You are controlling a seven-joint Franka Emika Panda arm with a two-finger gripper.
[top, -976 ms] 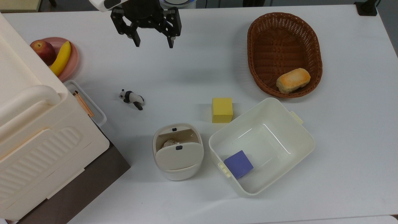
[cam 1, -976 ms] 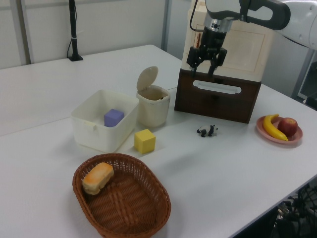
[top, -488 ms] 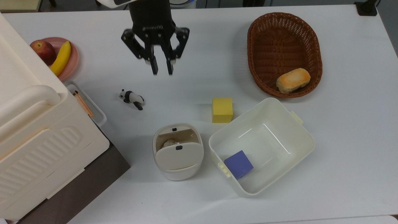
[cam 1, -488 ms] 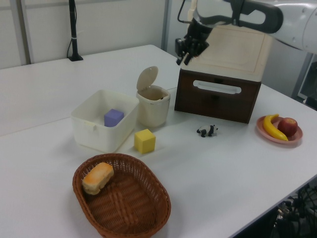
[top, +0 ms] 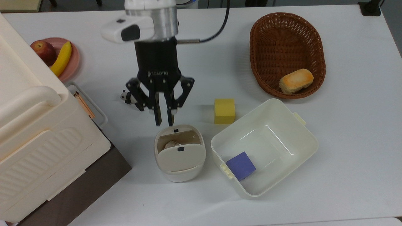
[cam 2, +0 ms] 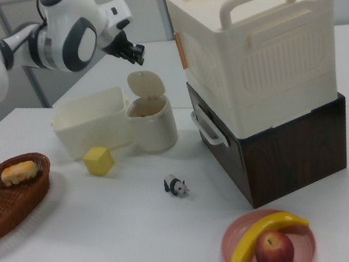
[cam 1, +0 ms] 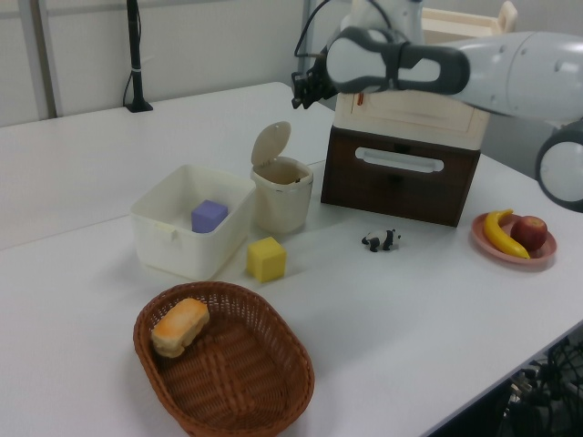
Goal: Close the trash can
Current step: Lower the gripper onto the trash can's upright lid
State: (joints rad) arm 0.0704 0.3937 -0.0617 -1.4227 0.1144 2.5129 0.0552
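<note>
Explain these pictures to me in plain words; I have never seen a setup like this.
This is one robot arm with a two-finger hand, shown at one moment by three cameras: one looks straight down, two look from opposite sides of the white table. The hand hangs above the table with its fingers nearly together and holds nothing. Just below it in the top view stands the trash can, its lid tipped up. Beside that is a white tub with a purple block inside, and a yellow block on the table. There are also a wicker basket holding a bread roll, a toy panda, a pink plate with a banana and an apple, and a big cream box on a dark base.
</note>
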